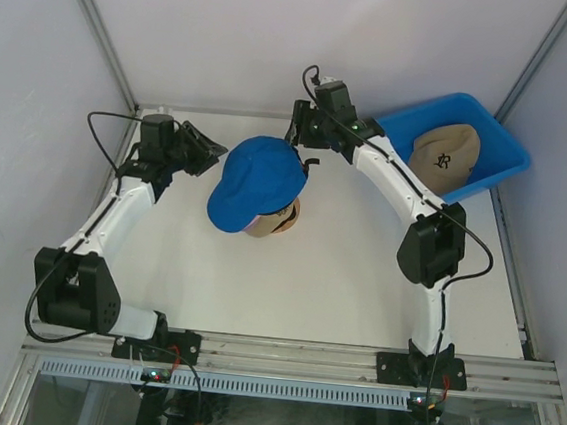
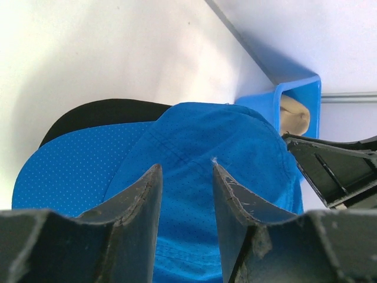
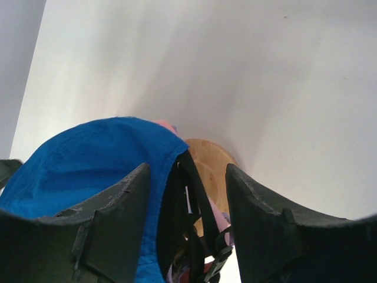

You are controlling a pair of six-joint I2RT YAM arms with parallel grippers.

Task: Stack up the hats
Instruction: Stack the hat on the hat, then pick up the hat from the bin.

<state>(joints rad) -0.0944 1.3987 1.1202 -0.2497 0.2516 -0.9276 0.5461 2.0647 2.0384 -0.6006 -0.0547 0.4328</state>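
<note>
Top external: tan hat (image 1: 448,156) logo dark, letters unreadable.

Four fabric baseball caps show: a blue cap (image 1: 256,182), black cap (image 2: 100,115), pink cap (image 3: 166,125) and tan cap (image 1: 447,153); one blue plastic bin (image 1: 445,100); one round wooden stand (image 3: 209,162).

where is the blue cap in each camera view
top external: blue cap centre, between the arms
left wrist: blue cap fills centre and bottom
right wrist: blue cap lower left
shared landmark: blue bin, upper right in top external and left wrist
</note>
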